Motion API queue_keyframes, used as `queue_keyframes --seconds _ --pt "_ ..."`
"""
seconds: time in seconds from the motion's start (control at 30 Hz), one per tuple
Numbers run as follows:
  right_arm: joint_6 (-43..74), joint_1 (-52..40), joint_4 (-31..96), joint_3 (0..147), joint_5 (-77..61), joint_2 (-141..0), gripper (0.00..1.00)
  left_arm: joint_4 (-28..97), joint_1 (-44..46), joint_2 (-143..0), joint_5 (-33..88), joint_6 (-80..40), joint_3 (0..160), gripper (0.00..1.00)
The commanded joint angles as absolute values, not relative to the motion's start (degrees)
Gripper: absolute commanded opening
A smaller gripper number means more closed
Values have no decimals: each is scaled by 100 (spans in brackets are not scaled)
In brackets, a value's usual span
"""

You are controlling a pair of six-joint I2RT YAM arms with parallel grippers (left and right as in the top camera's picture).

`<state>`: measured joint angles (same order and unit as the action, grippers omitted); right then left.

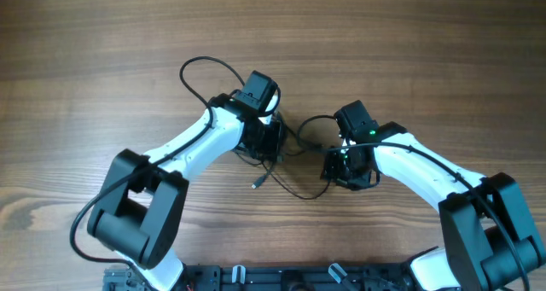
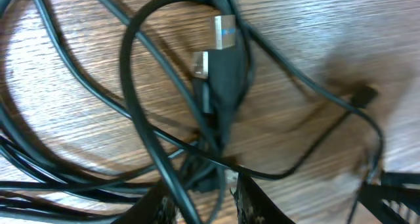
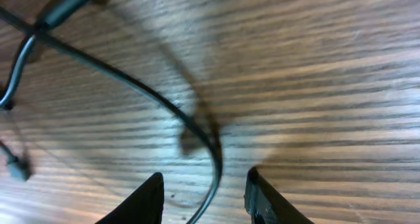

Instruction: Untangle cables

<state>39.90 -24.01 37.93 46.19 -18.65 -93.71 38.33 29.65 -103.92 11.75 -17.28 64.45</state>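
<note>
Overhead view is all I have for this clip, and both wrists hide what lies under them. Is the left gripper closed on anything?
Observer: No. The left wrist view shows the left gripper open, with a knot of cables between its fingers.
Operator: Any plugs near it?
Observer: Two metal plug ends lie close together just ahead of the fingers.
Operator: And the right side?
Observer: The right gripper is open too. A single cable curves in between its fingers, not gripped.
</note>
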Motion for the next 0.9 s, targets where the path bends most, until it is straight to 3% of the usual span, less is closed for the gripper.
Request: queue_keyframes --seconds 0.0,0.13,0.27,0.43,0.5,0.53,0.6,0.73,0.87 --pt "4200 -2403 3800 4545 -2571 -9472 42 3728 2967 -10431 862 -1850 6451 23" --pt "4932 -2403 4222 4545 -2687 -9472 46 3570 2963 -10431 864 -1850 6451 14" --pt "5505 -2432 4379 4539 -2832 -9472 68 3514 2963 -10431 867 -1850 6451 12" --pt "6501 -2751 3771 4324 -2821 -9474 65 3520 2969 -10431 873 -1852 6451 8" --pt "6687 -2895 3371 4147 -2816 -9474 50 3516 2969 -10431 871 -1852 6451 4" --pt "6685 -2908 3323 4128 -2810 -9474 30 3516 2969 -10431 871 -1852 6451 4" --pt "6460 -2908 3253 4128 -2685 -9474 5 3514 2969 -10429 871 -1852 6451 4" --pt "5345 -2902 2700 4130 -3024 -9472 4 3227 2897 -10060 867 -1909 6453 4" --pt "5087 -2875 2381 4130 -3352 -9472 4 2609 2711 -9094 864 -2307 6453 4"
